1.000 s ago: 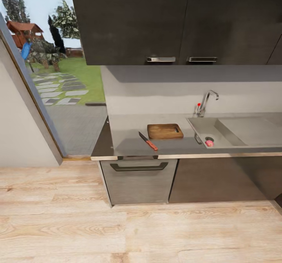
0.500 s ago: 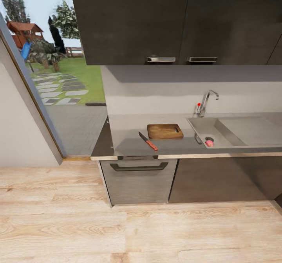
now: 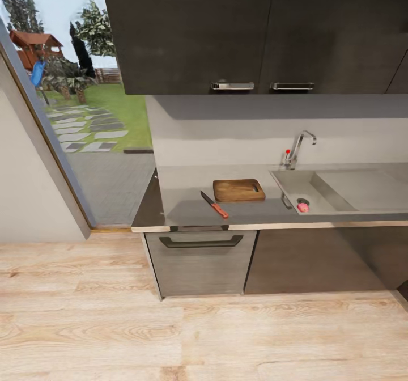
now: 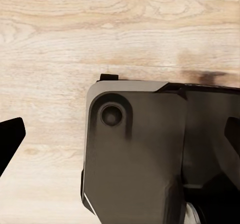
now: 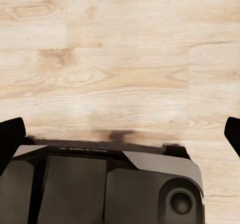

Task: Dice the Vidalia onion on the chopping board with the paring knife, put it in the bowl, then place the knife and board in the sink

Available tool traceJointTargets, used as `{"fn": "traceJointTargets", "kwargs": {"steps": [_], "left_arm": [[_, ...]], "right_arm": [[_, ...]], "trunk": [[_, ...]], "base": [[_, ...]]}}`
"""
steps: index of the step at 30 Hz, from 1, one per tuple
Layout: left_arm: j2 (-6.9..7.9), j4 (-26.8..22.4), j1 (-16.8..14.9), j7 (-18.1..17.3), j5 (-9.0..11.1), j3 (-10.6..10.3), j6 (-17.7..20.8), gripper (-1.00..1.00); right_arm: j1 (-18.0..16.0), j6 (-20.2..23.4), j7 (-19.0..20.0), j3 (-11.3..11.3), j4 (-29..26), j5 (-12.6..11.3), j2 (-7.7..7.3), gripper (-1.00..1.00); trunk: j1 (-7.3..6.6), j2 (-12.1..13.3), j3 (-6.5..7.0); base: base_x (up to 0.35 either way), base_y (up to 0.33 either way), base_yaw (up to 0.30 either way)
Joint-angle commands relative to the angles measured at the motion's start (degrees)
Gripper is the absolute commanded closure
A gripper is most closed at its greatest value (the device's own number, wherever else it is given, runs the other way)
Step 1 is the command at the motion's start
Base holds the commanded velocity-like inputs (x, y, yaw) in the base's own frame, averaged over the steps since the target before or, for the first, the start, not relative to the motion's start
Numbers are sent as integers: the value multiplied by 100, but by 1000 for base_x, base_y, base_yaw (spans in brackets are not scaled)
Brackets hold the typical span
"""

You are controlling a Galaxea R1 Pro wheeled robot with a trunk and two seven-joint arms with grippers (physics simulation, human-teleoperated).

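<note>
Head view carries no readable writing; the right wrist view shows a faint line of lettering on the robot's dark base housing (image 5: 100, 184), too small to read. The sink (image 3: 340, 191) is set into the right part of the countertop (image 3: 181, 191), and the Vidalia onion (image 3: 303, 207), a small pinkish ball, lies in the basin's near corner just beside the round drain, below the chrome faucet (image 3: 298, 145) with its red knob at the back edge. The chopping board (image 3: 239, 190) lies flat on the worktop just left of the basin, its long axis running along the counter and its handle slot at the end nearest the sink. The paring knife (image 3: 215, 204) lies near the front edge, just left of the board's near corner and apart from it, set on a diagonal: dark blade pointing back and left, red-orange handle toward the front edge. Both wrist views look down on light wooden floor (image 4: 120, 29). The left gripper (image 4: 120, 136) and the right gripper (image 5: 120, 134) each show dark fingertips at opposite picture edges, spread wide and holding nothing.
</note>
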Motion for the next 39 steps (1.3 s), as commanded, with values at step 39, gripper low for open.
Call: {"fn": "traceJointTargets", "kwargs": {"steps": [39], "left_arm": [[-2,-1,-1,-2,41,-1,-10,-100]], "right_arm": [[61,5,-21,-11238,2110,8453,46,-100]], "trunk": [[4,-12,-11]], "base": [[0,0,0]]}}
